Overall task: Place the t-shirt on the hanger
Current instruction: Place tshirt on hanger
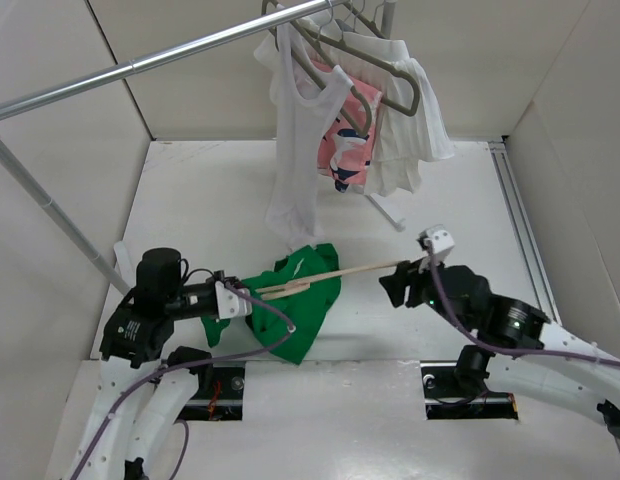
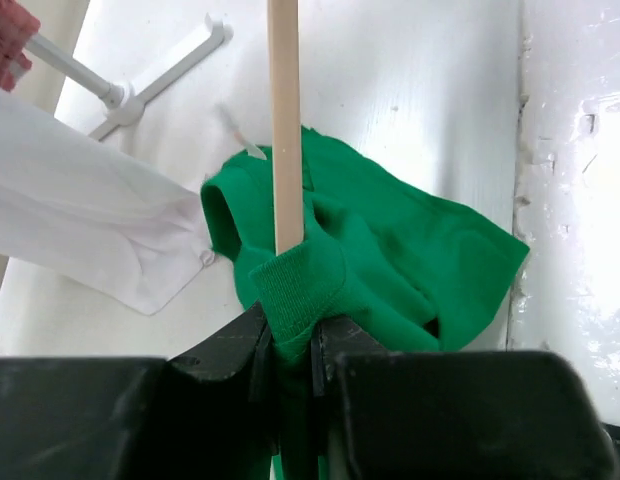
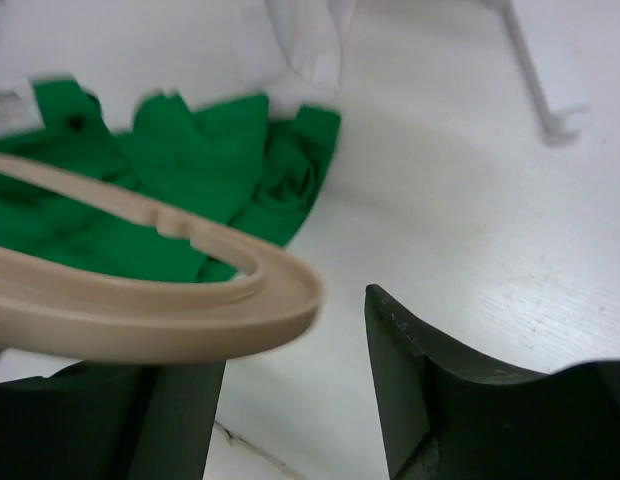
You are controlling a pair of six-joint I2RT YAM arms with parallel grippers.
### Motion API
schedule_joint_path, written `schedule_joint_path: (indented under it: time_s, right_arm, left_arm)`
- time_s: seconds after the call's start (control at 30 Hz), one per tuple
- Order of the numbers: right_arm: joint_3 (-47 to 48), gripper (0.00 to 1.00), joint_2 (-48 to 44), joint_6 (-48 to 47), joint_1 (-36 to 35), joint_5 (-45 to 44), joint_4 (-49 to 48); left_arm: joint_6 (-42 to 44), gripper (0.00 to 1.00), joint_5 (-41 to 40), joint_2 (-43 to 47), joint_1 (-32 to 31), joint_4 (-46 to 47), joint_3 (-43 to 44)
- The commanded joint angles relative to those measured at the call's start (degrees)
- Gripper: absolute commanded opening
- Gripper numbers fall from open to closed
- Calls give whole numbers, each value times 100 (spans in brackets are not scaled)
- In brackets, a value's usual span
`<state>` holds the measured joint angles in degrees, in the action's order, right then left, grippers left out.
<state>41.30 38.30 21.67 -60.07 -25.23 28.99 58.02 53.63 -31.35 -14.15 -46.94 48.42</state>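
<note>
Against hanger (image 1: 360, 268), t-shirt (image 1: 300, 315) (ribbed collar)

Top camera looks down; both close wrist cameras share the t-shirt (image 2: 390, 260).

Open white tabletop (image 1: 200, 200) far left and far right. Far centre obstructed: hanging white tank top (image 1: 295, 150) reaches the bunched bright green cotton t-shirt (image 1: 300, 300), with the white rack foot (image 1: 388, 213) just to its right. Pale beige plastic hanger (image 1: 355, 268) bars the middle from left to right. Slanted grey rack pole (image 1: 50, 205) closes the left edge.
</note>
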Motion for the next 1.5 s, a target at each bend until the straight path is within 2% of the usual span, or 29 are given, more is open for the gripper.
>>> schedule_joint_path:
  time_s: [0.0,0.07,0.13,0.2,0.33,0.43,0.6,0.7,0.8,0.83,0.87,0.9,0.97,1.03,1.1,1.13,1.17,1.2,1.23,1.27,1.3,1.33,1.4,1.47]
  right_arm:
    - [72,60,-787,144,-39,-369,-255]
    - [-323,60,-842,197,-39,59,-393]
    - [-918,64,-729,197,-39,404,-1331]
    - [-1149,65,-518,337,-39,616,-1956]
    - [-1290,63,-393,478,-39,476,-2337]
    - [-1580,63,-911,592,-39,423,-2337]
    - [-2405,73,-2017,1330,-39,423,-2573]
    - [-2355,81,-2466,1191,-39,361,-2549]
    - [-2223,84,-2468,1269,-39,212,-2232]
    - [-2223,85,-2259,1461,-39,160,-2231]
    - [-2223,85,-2092,1576,-39,159,-2231]
    - [-2223,84,-1881,1647,-39,159,-2301]
    - [-2162,83,-1047,1709,13,360,-2713]
    - [-2074,83,-450,1631,13,694,-3369]
    - [-2003,83,429,1402,83,1010,-4030]
    - [-1951,83,719,1332,171,1508,-4346]
    - [-1950,83,1253,1209,424,1817,-4993]
    - [-1950,83,1493,1208,539,2116,-5452]
    - [-2046,83,1696,1208,628,2572,-6014]
    - [-2134,83,1872,1208,689,2741,-7255]
    - [-2204,83,2187,1208,760,2908,-7763]
    - [-2205,83,2321,1260,760,3084,-8108]
    - [-1995,83,2619,1130,760,3594,-8400]
    - [-1547,83,2752,875,708,3963,-8095]
  left_arm:
    - [-289,0,324,33,0,43,36]
    - [-894,0,454,-20,0,544,36]
    - [-1326,0,770,-20,0,965,36]
    - [-1687,0,1473,32,0,1554,36]
    - [-3529,0,2029,86,0,2925,-17]
    - [-3772,0,1907,147,0,3226,-17]
    - [-4509,0,1651,357,0,3963,-280]
    - [-4344,0,1370,411,0,3834,-342]
    - [-4080,0,1343,340,0,3481,-194]
    - [-4079,0,1457,340,0,3481,-193]
    - [-4227,0,1588,410,0,3899,-193]
    - [-4716,0,1833,472,0,4207,-193]
    - [-5298,0,2063,656,0,5188,-421]
    - [-5625,0,2616,657,0,5449,-474]
    - [-5565,0,2985,657,0,5092,-422]
    - [-5399,0,3239,657,0,4802,-317]
    - [-4797,0,3303,657,0,4443,-142]
    - [-4434,0,3303,657,0,3630,-36]
    - [-4135,0,3303,596,0,3300,61]
    - [-3880,0,3234,595,0,3018,175]
    - [-3668,0,3155,543,0,2771,176]
    - [-3275,0,2954,543,0,2377,176]
    - [-2973,0,2795,543,0,2155,176]
    - [-2893,0,2645,613,0,2154,106]
